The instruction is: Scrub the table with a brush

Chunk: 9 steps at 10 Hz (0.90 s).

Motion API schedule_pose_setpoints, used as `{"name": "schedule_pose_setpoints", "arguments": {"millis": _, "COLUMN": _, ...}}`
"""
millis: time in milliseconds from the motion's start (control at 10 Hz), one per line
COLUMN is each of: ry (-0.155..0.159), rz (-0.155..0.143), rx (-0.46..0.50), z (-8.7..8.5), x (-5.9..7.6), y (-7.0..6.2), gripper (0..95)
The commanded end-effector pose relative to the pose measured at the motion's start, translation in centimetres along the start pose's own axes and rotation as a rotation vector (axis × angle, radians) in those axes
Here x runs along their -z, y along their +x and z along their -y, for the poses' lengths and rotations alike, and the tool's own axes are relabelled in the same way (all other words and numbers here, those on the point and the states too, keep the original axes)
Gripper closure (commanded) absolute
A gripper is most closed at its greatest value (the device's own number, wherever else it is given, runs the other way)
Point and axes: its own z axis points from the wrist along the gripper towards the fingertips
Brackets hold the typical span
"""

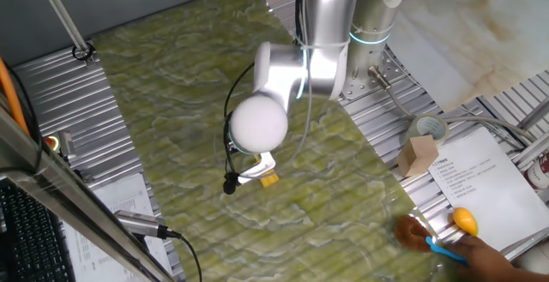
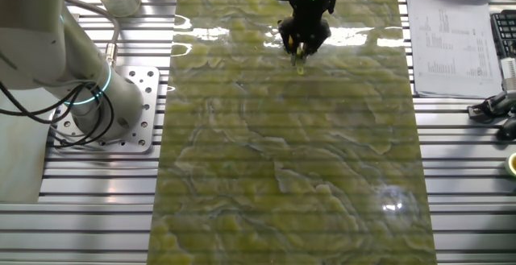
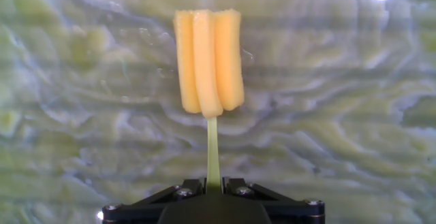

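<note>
The black two-finger gripper [image 3: 213,195] is clamping the thin stick handle of the small bright yellow blocky-headed brush [image 3: 208,60], keeping its head pointing sideways over the mottled olive-green marble-patterned table [image 3: 354,115], seemingly so that the bristles can rub it; whether they are touching is unclear.

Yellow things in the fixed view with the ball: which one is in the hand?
The brush, on the green table under the hand, its thin handle pinched between the fingers. The round orange-yellow ball lies off the green table, beside a person's hand.
</note>
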Motion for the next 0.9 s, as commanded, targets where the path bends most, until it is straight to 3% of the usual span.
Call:
{"name": "schedule_pose_setpoints", "arguments": {"millis": 100, "ry": 0.003, "rz": -0.005, "rx": 0.034, "z": 0.9, "x": -0.2, "y": 1.1, "gripper": 95.0}}
{"name": "schedule_pose_setpoints", "arguments": {"millis": 400, "ry": 0.005, "rz": -0.015, "rx": 0.054, "z": 2.5, "x": -1.4, "y": 3.8, "gripper": 95.0}}
{"name": "schedule_pose_setpoints", "arguments": {"millis": 900, "ry": 0.02, "rz": -0.042, "rx": 0.086, "z": 4.1, "x": -3.0, "y": 6.9, "gripper": 95.0}}
